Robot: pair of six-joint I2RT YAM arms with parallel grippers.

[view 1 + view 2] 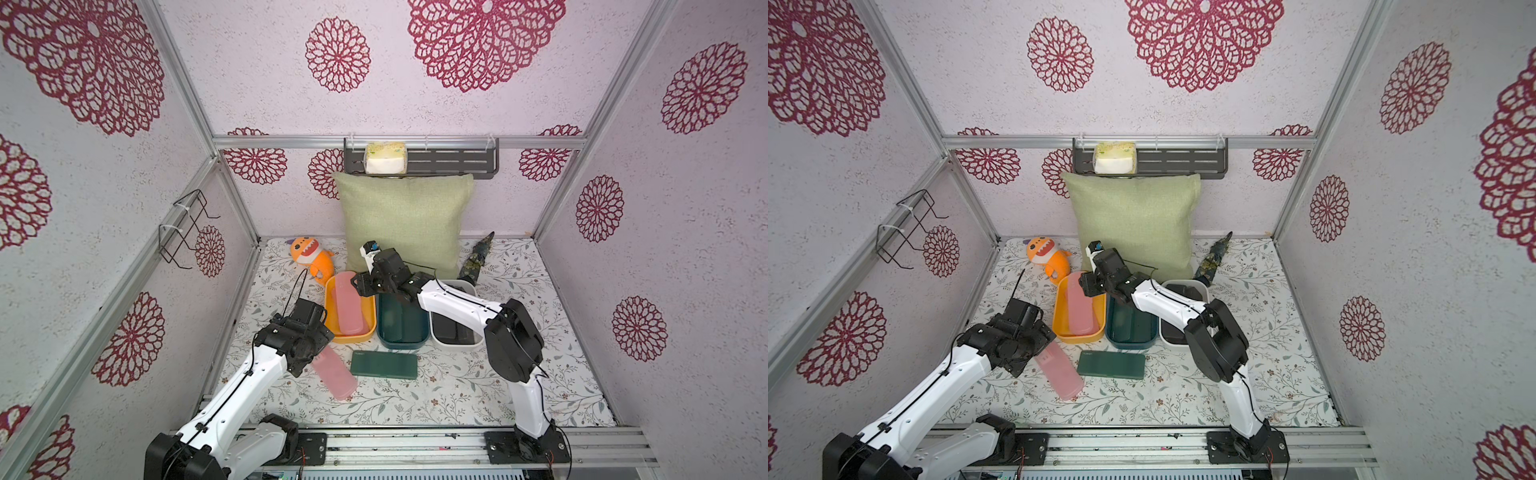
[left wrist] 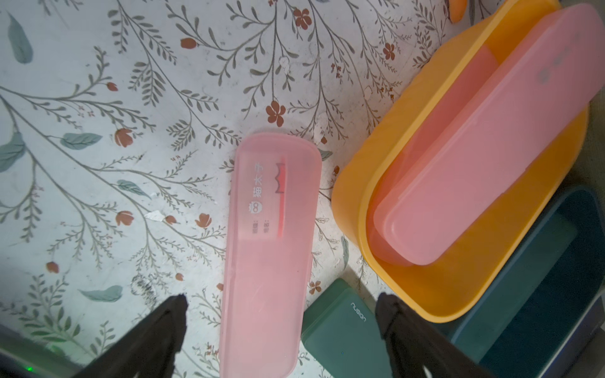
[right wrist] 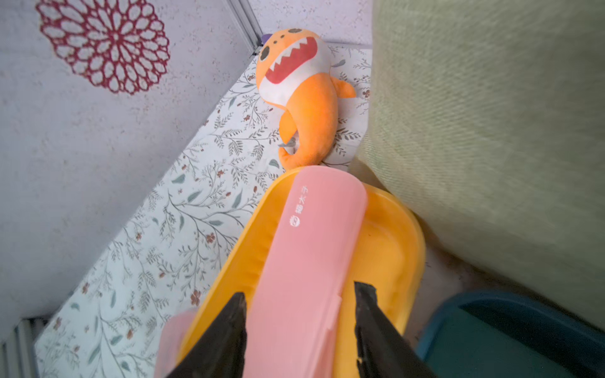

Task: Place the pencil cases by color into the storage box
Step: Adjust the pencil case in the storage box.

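Note:
Three storage tubs stand side by side: yellow [image 1: 330,322], teal [image 1: 405,344] and white [image 1: 457,344]. A pink pencil case [image 3: 314,235] leans in the yellow tub [image 3: 393,248], its far end on the rim. My right gripper [image 3: 299,294] hovers above it, jaws half open and empty. A second pink case [image 2: 271,248] and a dark green case [image 2: 340,330] lie on the mat, touching at a corner. My left gripper [image 2: 283,299] hovers open above them, its jaws wide apart. A green case [image 1: 392,322] lies in the teal tub and black cases [image 1: 451,330] in the white tub.
A green cushion [image 1: 405,224] leans on the back wall right behind the tubs. An orange shark plush [image 1: 311,259] lies back left, a folded umbrella [image 1: 476,257] back right. A wall shelf [image 1: 457,164] holds a tissue pack; a wire rack [image 1: 187,228] hangs on the left wall.

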